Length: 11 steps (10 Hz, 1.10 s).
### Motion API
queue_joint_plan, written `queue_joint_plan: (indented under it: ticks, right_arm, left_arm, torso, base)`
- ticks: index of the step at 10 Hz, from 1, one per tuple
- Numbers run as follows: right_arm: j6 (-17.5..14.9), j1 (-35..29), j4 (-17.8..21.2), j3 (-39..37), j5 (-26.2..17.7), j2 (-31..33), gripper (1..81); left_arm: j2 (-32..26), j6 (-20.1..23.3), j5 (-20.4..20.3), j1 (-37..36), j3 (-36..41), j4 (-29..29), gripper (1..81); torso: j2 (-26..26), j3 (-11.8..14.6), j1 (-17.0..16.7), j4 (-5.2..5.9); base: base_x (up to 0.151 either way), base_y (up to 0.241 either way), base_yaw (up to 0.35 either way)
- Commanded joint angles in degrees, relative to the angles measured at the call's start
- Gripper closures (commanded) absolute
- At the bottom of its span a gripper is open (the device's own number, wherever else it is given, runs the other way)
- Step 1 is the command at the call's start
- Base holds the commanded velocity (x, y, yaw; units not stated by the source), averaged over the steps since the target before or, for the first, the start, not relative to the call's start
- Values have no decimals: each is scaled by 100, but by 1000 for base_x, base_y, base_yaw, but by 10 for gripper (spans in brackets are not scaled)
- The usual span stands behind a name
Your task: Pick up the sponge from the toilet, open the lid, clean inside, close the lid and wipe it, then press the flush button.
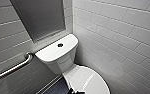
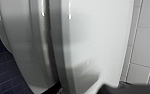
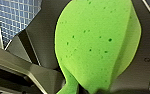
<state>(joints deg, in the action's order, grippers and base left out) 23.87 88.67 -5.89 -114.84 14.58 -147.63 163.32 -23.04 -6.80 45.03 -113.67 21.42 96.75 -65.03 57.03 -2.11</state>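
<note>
Sponge [image 3: 96, 42]: bright green, dotted with small pores, very close before the right wrist camera; it bends and narrows to a pinched neck.
Right gripper [image 3: 91, 90]: clamped on the narrow end of the sponge, holding it in the air, off the toilet [image 1: 56, 63].
Left gripper [image 2: 127, 89]: a dark blurred part close beside the toilet's glossy white side; whether it is apart or together cannot be told.
Lid [image 1: 89, 81]: smooth white oval at 5 o'clock in the head view, lying down flat over the toilet's rim.
Inside the toilet: hidden under the closed lid.
Tank [image 1: 53, 60]: rounded, near the centre of the head view, closed by its flat white top; what it holds is hidden.
Flush button [image 1: 60, 45]: small, round, dark-centred, set in the tank's top, at 11 o'clock from the lid.
Grab bar [image 1: 12, 68]: metal rail on the tiled wall at 8 o'clock.
Grey panel [image 1: 39, 17]: on the wall at 11 o'clock, above the tank.
Floor [image 1: 56, 88]: dark tiles at 6 o'clock, beside the toilet's foot.
Wall tiles [image 1: 121, 37]: pale rectangles from 1 to 4 o'clock.
</note>
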Motion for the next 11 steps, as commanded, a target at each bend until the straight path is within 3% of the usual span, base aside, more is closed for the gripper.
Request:
queue_joint_plan:
  ticks: [1, 6, 11]
  right_arm:
    - [12, 24, -106, 129, -359, 134, 811]
    - [12, -3, -106, 112, -359, 82, 811]
    - [21, -38, -97, 112, -289, 47, 811]
  left_arm:
    - [141, 46, -40, -429, 45, 56, 10]
    - [-483, -359, -480, -605, 1170, 47, 10]
    - [-493, -394, -462, -640, 1197, 20, 10]
  torso:
    - [0, 0, 0, 0]
    - [-2, -2, 0, -2]
    - [-2, -2, 2, -2]
  base:
    - [0, 0, 0]
    - [0, 0, 0]
    - [0, 0, 0]
